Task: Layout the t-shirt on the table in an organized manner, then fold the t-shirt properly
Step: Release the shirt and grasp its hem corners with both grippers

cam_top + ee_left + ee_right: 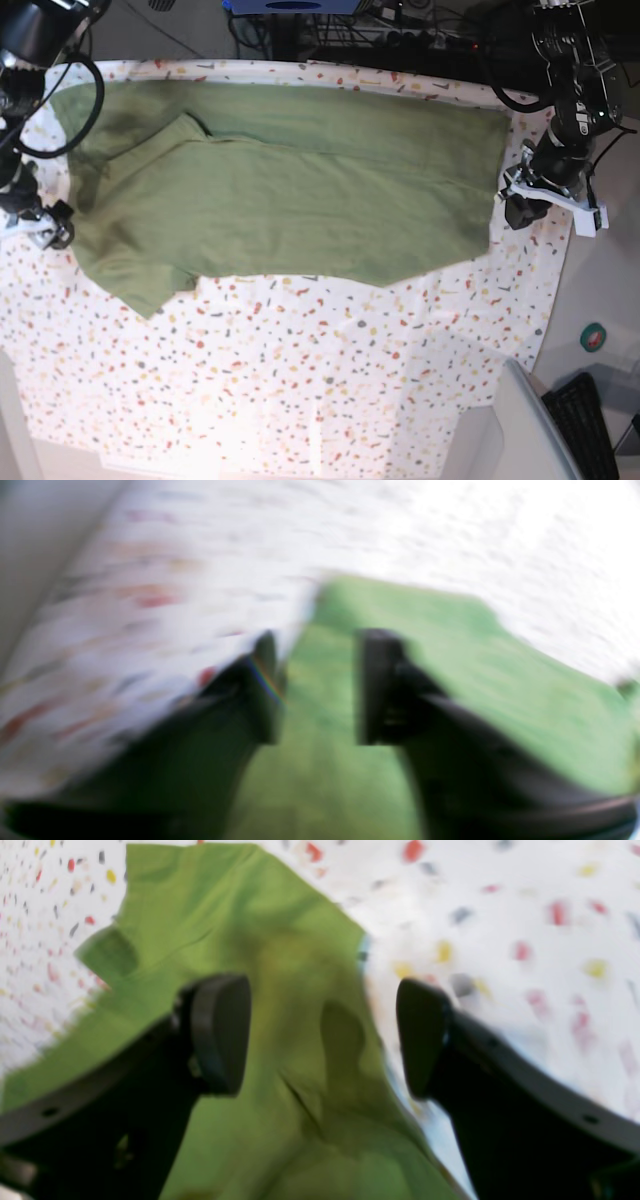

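Base view: the shirt (290,190) is seen spread flat on the table (300,390), toward its far side. It is laid sideways, with one long fold along the far edge. A sleeve (135,275) is stuck out at one end, and a straight edge is seen at the other end.

The right gripper (48,228) is placed just beside the sleeve end of the shirt. In the right wrist view, the right gripper (322,1035) is held wide apart above the shirt (260,1005). Nothing is pinched between its two pads. One pad (220,1032) is over the green cloth, and the other is over the table (525,940), next to the shirt's edge.

The left gripper (525,205) is placed just beside the straight end of the shirt. In the left wrist view, which is very blurred, a gap is seen between its two fingers, with green cloth (450,650) under them. No cloth is gripped.
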### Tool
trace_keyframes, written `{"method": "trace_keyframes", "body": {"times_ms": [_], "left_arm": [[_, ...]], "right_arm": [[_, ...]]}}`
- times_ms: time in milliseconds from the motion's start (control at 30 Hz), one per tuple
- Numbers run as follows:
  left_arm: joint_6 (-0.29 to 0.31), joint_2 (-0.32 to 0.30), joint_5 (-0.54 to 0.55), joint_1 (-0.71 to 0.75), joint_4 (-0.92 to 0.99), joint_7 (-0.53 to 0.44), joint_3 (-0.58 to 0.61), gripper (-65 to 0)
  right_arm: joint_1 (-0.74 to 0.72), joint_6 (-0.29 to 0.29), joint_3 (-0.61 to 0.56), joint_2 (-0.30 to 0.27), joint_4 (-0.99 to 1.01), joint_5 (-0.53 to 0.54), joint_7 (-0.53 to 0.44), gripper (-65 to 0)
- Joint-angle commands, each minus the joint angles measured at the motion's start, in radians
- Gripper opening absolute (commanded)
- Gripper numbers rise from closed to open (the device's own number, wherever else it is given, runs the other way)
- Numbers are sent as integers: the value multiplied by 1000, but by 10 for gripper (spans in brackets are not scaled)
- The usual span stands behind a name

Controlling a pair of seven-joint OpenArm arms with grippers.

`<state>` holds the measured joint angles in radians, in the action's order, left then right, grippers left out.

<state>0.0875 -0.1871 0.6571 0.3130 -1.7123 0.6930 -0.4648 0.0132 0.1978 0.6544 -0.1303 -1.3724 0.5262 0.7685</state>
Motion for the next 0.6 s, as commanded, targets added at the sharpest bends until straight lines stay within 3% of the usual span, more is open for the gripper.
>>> {"method": "trace_keyframes", "body": {"times_ms": [0,100,267,467,567], "left_arm": [[-7,-19,-12,-10,-16,-19,-5,-629],[-7,-16,-12,-19,-15,-19,1,-650],[-7,-33,-12,-18,-15,-19,-1,-650],[-7,-44,-12,-2,-15,-19,-10,-650],[-7,-44,-12,-2,-15,-19,-10,-650]], "right_arm": [[-54,-7,-11,-36,32,-8,-14,-240],[-169,-7,-97,-119,192,-8,-17,-243],[-345,-7,-278,-230,517,-8,-182,-357],[-456,-7,-520,-274,732,-8,-314,-228],[-463,-7,-598,-276,781,-8,-404,-224]]}}
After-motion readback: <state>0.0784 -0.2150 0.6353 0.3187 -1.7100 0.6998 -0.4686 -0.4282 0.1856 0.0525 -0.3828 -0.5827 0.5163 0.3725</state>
